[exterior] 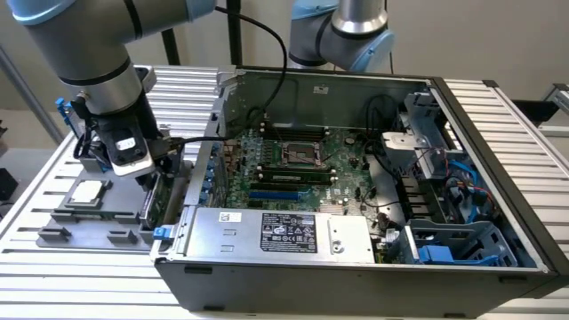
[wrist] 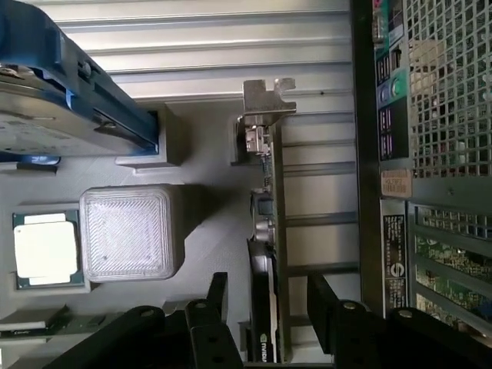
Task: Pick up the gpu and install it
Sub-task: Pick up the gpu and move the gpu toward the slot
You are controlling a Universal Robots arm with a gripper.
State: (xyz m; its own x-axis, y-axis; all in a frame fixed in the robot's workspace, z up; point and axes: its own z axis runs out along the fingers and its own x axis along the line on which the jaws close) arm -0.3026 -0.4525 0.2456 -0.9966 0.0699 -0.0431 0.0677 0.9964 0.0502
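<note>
The gpu (wrist: 269, 223) stands on its edge in a grey fixture (exterior: 98, 223), just outside the open computer case (exterior: 356, 267). Its silver bracket (wrist: 267, 96) is at the end away from my fingers. In the exterior view the gpu (exterior: 161, 200) is a thin green card at the case's left wall. My gripper (wrist: 269, 290) is open and straddles the card, with one black finger (wrist: 217, 296) on each side and a small gap to each face. In the exterior view the gripper (exterior: 158, 177) hangs right above the card.
On the fixture lie a hard drive with blue rails (wrist: 69, 100), a CPU (wrist: 44, 250) and a grey block (wrist: 131, 231). Inside the case are the green motherboard (exterior: 294, 163), a silver power supply (exterior: 276, 233) and blue drive bays (exterior: 444, 250). A second arm (exterior: 342, 30) stands behind.
</note>
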